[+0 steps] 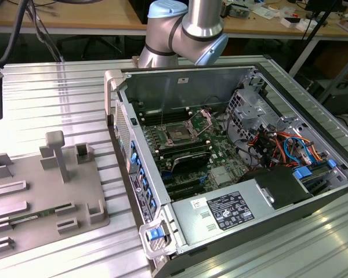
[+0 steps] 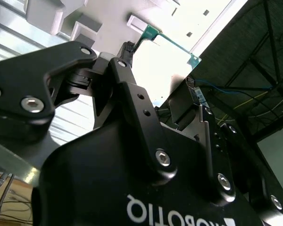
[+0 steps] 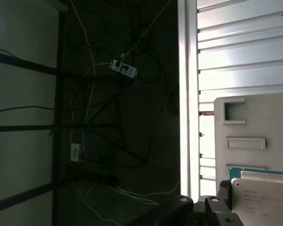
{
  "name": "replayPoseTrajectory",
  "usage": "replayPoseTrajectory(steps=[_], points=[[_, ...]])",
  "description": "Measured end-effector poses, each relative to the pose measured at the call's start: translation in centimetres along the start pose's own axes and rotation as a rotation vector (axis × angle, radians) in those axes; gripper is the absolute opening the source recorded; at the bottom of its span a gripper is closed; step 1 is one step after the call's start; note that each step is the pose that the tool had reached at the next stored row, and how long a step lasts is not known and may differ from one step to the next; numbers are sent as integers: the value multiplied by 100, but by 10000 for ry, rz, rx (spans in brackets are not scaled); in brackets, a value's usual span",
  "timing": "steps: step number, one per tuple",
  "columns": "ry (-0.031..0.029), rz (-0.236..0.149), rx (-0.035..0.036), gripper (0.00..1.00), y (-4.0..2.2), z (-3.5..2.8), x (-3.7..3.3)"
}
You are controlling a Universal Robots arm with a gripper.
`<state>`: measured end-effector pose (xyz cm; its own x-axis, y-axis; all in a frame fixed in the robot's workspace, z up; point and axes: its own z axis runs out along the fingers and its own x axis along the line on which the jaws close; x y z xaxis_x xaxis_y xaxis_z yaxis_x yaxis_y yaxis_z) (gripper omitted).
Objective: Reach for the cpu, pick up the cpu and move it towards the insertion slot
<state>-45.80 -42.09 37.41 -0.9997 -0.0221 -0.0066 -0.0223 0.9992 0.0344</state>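
The gripper [image 2: 162, 68] is clamping the cpu [image 2: 172, 49] by its thin edges at the grey fixture tray [image 1: 40, 202], well apart from the insertion slot [image 1: 178, 134]; so narrow a hold is risking slip or tilt in transit.

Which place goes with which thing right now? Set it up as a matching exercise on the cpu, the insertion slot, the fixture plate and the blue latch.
Things:
1. the cpu
2. the insertion slot
3. grey fixture plate
4. blue latch

Places:
A. on the table, at the exterior view's left of the case
B. on the case's corner nearest the exterior camera
C. held in the gripper
D. inside the open case, on the green board

Pairs: 1-C, 2-D, 3-A, 4-B
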Motion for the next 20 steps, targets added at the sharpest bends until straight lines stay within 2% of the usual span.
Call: replayPoseTrajectory(steps=[11,20], points=[[1,0,0,55,4,-128,-1],[0,0,0,55,9,-273,-2]])
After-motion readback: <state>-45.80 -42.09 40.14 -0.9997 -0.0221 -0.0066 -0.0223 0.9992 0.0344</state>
